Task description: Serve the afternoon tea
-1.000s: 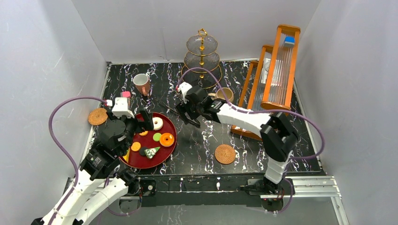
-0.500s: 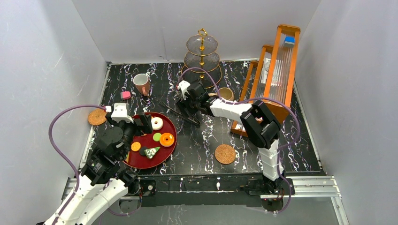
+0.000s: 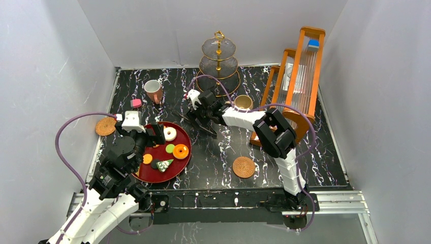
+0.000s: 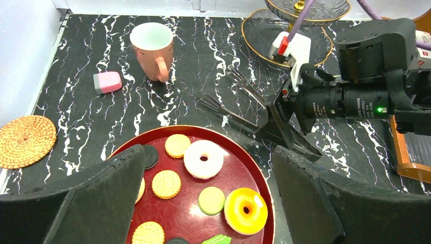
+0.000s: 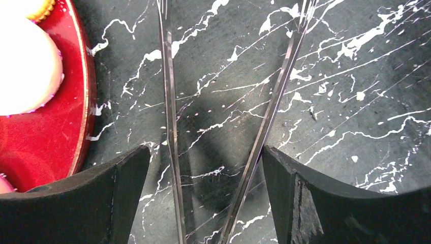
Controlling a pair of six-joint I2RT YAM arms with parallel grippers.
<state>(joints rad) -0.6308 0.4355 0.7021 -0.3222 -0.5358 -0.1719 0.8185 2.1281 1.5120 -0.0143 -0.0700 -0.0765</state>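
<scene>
**Right wrist view: getting ready to grab the tongs**

The right gripper point(image 5: 201, 162) hangs low over the tongs point(image 5: 167, 101). It is wide open and holds nothing. Both tong arms lie between its fingers. Next, I think, it must drop a bit and squeeze. The right arm reaches far across the table. The left gripper point(image 4: 208, 152) hovers open and empty over the pastries point(image 4: 203, 158) on the tray point(image 4: 178, 218). The stand point(image 3: 218, 61) is at the back.

White walls point(image 3: 152, 30); black marbled table point(image 3: 218, 152); orange rack point(image 3: 304, 71) right.
</scene>
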